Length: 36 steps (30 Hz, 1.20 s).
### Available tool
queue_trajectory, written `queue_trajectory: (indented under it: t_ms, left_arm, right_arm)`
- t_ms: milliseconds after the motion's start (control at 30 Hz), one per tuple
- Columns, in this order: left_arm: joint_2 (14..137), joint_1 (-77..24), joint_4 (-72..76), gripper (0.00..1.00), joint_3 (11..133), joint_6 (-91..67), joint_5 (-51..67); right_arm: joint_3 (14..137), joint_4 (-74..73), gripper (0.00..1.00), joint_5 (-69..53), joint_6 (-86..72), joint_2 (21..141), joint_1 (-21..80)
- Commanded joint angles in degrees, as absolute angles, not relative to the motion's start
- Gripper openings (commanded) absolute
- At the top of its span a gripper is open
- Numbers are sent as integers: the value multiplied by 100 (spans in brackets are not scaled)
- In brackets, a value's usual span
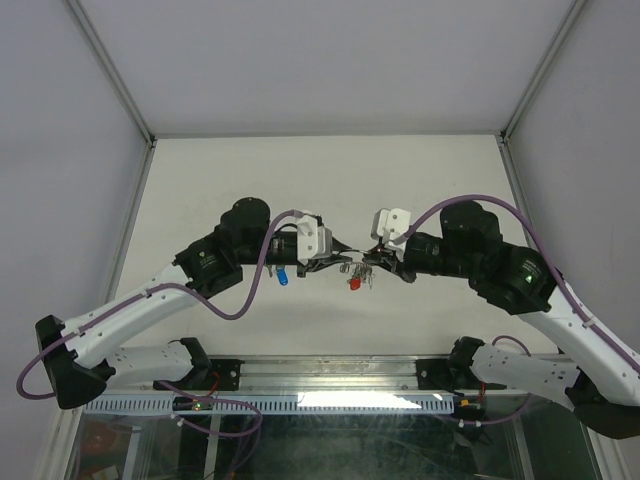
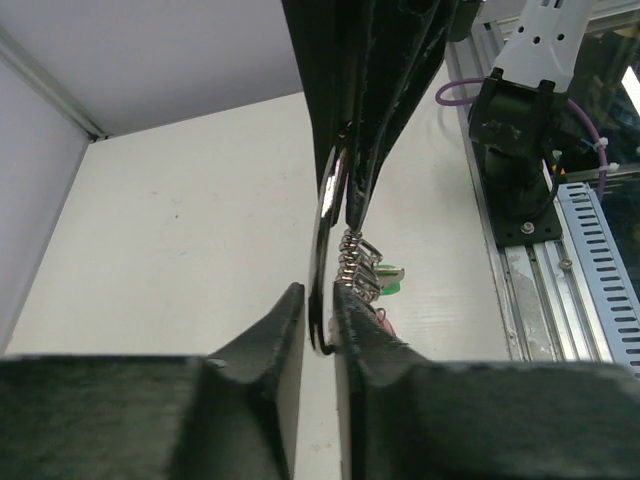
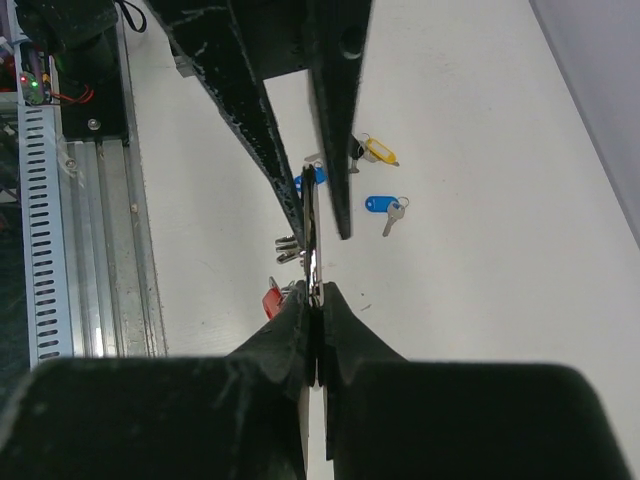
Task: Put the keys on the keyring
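Centrally, one keyring (image 2: 322, 220): a thin silver wire loop, seen edge-on, held off the table (image 1: 440, 180) between two grippers that meet tip to tip.

- Right gripper (image 3: 314, 296): jaws pressed together on the ring's wire, with no gap showing.
- Left gripper (image 2: 319, 305): jaws narrowly apart, straddling the opposite edge of the ring. The wire lies against one finger, and a sliver of table shows beside the other.
- Bunched keys: silver blades hang off the ring close to both sets of fingertips. A green-capped key (image 2: 393, 284) is among them. A red-capped key (image 3: 271, 299) sits just beside the right gripper's tips.
- Loose keys: flat on the table beyond the right gripper's fingertips, to one side of the left gripper's fingers. They are a yellow-capped key (image 3: 377, 151) and a blue-capped key (image 3: 383, 206), near each other but not touching.
- A further blue cap shows behind a left finger, mostly hidden.
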State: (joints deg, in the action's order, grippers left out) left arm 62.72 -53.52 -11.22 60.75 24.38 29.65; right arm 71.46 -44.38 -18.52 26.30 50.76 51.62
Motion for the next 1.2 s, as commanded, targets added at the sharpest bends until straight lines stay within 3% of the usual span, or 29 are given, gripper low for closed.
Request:
queue_trajectory:
  t_ms: [0, 33, 400, 533, 767, 1167]
  left_arm:
    - [6303, -5333, -1075, 7, 6425, 2573, 3258]
    - [6314, -5327, -1077, 0, 6447, 2573, 3249]
    - [6047, -5327, -717, 0, 6285, 2104, 2164]
    - [5953, -5327, -569, 0, 6275, 1838, 1670]
    - [5909, -5326, -396, 0, 6284, 1616, 1283]
    - [5906, -5326, -369, 0, 6335, 1600, 1273]
  right_arm:
    - [7345, -3967, 0, -2074, 2661, 5040, 5175]
    - [7318, -3931, 0, -2070, 2636, 5020, 5176]
    - [6092, -2698, 52, -829, 1522, 3977, 5175]
    - [5479, -2184, 62, -325, 1173, 3631, 5172]
    - [4646, -1199, 64, 37, 872, 3600, 5177]
    - [4147, 11, 51, 372, 707, 4111, 5177]
